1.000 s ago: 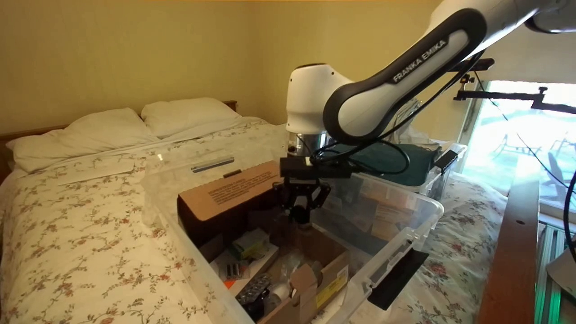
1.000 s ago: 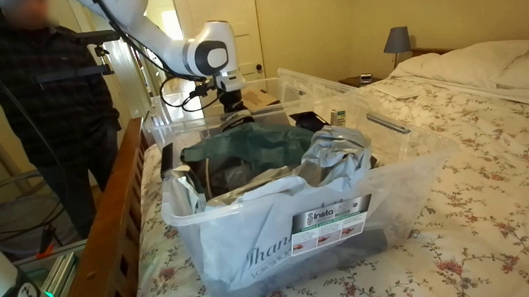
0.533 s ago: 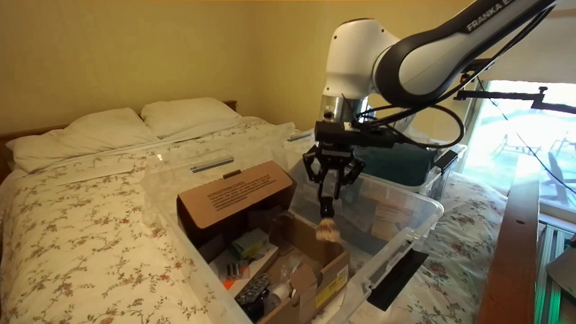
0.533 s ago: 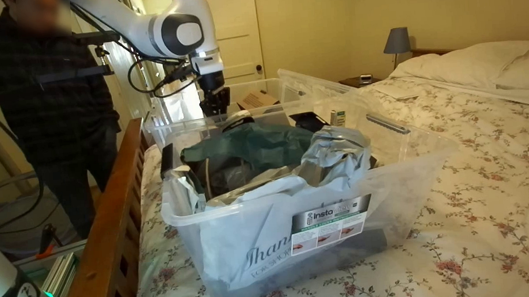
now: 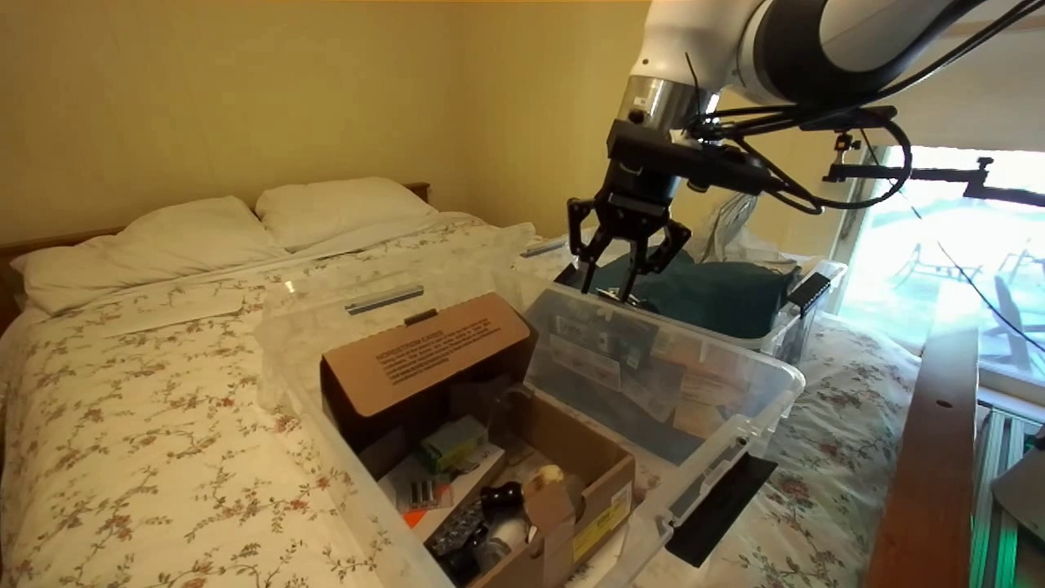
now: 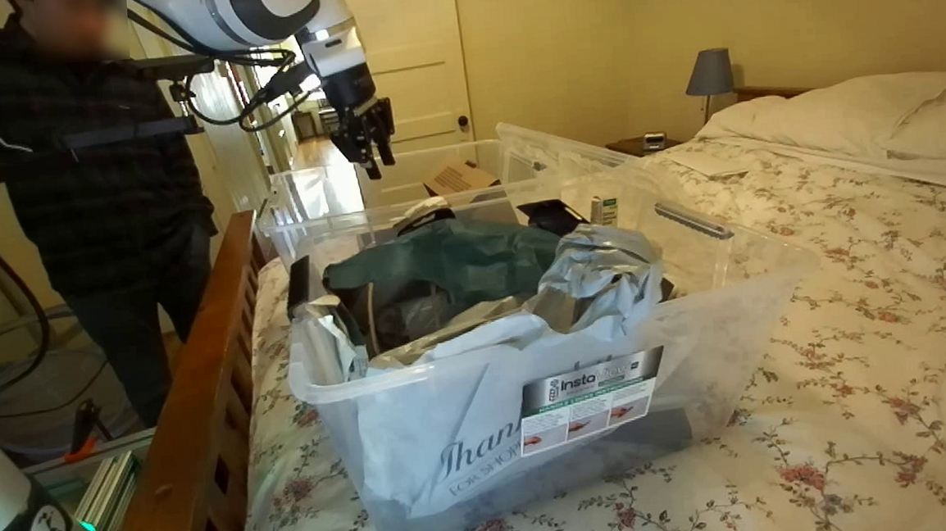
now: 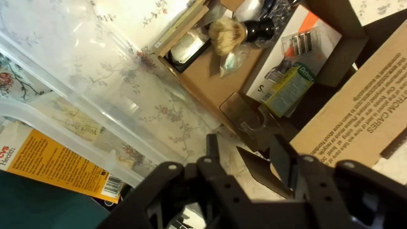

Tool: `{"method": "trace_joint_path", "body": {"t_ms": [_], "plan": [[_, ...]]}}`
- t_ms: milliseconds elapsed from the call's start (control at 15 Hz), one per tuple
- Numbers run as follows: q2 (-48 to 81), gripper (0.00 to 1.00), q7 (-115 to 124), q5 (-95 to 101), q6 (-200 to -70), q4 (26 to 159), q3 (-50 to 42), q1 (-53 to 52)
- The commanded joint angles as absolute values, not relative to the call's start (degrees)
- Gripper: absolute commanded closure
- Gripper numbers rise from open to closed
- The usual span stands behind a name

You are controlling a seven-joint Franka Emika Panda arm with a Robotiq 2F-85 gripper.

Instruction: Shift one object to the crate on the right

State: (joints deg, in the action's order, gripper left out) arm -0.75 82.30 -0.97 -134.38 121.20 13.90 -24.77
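The parted hand (image 5: 606,289) no longer grips the shaving brush (image 7: 245,32), now in the cardboard box (image 7: 213,87) inside a crate (image 5: 792,382), perhaps delivered.

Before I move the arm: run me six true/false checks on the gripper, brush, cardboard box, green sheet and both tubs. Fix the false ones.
1. The gripper is open and holds nothing. True.
2. The brush lies in the cardboard box. True.
3. The brush is white all over. False: its handle is black and its bristles tan.
4. The gripper is down inside the cardboard box. False: it hangs above, apart from the box.
5. The cardboard box sits in a clear tub, the green sheet in another tub. True.
6. The tubs are stacked. False: they stand side by side on the bed.
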Motion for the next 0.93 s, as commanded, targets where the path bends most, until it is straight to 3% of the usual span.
{"method": "trace_joint_path", "body": {"t_ms": [0,200,867], "plan": [[1.9,0.2,81.4,-0.4,-137.3,121.2,17.4,-23.4],[7.0,0.02,81.2,3.1,-138.8,118.9,19.4,-24.6],[33.7,0.0,65.0,8.4,-130.0,93.0,17.9,-31.3]]}}
